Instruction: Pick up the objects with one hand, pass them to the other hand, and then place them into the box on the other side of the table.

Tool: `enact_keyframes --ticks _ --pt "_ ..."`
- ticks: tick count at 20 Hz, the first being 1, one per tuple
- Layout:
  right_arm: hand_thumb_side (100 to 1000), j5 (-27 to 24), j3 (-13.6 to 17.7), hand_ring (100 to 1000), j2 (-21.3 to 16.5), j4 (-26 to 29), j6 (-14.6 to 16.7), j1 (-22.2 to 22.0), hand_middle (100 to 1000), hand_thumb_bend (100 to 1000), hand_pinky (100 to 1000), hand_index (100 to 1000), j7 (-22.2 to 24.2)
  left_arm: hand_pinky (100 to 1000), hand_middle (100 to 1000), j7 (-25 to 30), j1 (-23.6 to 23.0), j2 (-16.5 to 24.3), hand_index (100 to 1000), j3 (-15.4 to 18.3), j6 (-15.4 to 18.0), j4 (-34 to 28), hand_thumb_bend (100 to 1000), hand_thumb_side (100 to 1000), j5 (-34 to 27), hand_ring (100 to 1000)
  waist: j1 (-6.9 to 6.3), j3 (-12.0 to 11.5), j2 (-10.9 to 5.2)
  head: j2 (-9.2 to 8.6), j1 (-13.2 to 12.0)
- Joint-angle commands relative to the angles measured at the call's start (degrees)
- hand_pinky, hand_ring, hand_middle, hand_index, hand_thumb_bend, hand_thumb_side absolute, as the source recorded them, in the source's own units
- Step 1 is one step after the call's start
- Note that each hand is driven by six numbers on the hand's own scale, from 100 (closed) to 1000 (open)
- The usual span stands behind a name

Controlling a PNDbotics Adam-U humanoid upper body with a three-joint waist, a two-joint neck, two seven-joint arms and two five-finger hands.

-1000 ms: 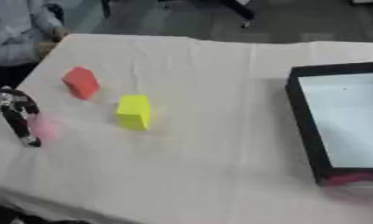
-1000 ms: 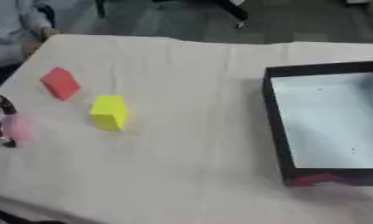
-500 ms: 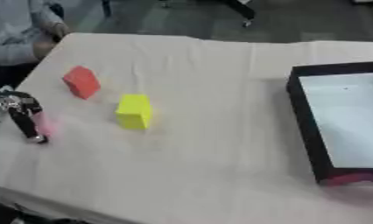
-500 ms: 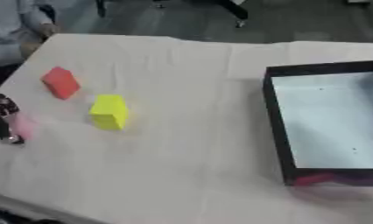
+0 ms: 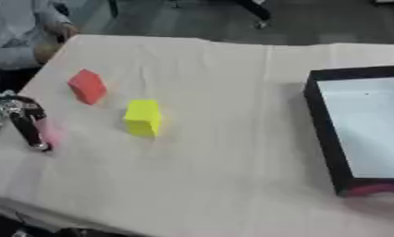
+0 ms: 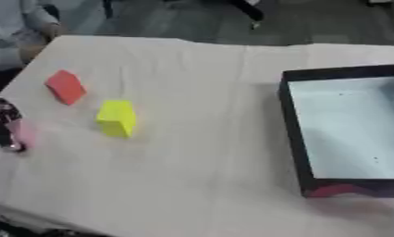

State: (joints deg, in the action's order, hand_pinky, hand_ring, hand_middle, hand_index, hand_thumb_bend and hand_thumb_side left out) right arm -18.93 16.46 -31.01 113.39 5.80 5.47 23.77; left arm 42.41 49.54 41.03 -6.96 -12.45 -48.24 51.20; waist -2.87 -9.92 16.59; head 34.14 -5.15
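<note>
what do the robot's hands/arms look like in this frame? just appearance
Only the left hand shows, at the left edge of the left eye view. Its fingers are slim and black, ending in a small pale tip. Above them sits a shiny silver metal section. No cables, markings or covers can be made out. The right hand and arm appear in neither view.

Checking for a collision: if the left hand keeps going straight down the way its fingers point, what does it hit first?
Most likely the tablecloth: the left hand points down beside a pink object; whether they touch is unclear.
</note>
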Motion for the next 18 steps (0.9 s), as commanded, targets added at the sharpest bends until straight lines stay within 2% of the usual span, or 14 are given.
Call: enact_keyframes --ticks 1,10,14,18 --pt "289 -0.2 0.4 1000 -1.2 1.2 0.3 0.1 1000 613 1000 1000 0.0 862 774 -0.8 0.3 4.4 547 -0.2 -0.7 -5.0 410 100 -1.2 886 0.61 -0.2 -0.36 -0.18 0.9" --pt "284 -1.4 0.3 1000 -1.9 1.2 0.9 0.4 1000 612 1000 1000 -0.2 856 744 -2.8 -2.1 7.6 540 -0.3 -4.6 -20.6 382 100 -5.4 851 0.81 -0.4 -0.69 -0.03 3.1" --pt "279 -3.7 -0.5 1000 -3.5 1.2 2.0 2.1 1000 612 1000 1000 -0.1 858 725 -4.8 -2.6 6.7 545 -0.6 -6.1 -27.9 334 100 -8.7 831 1.00 -0.3 -0.95 0.19 3.9" --pt "274 -7.1 -2.3 1000 -6.8 1.2 3.1 5.8 1000 612 1000 1000 0.1 856 693 -6.7 -3.0 4.1 543 -1.1 -7.3 -34.2 275 100 -13.2 800 1.30 -0.2 -1.25 0.18 4.8"
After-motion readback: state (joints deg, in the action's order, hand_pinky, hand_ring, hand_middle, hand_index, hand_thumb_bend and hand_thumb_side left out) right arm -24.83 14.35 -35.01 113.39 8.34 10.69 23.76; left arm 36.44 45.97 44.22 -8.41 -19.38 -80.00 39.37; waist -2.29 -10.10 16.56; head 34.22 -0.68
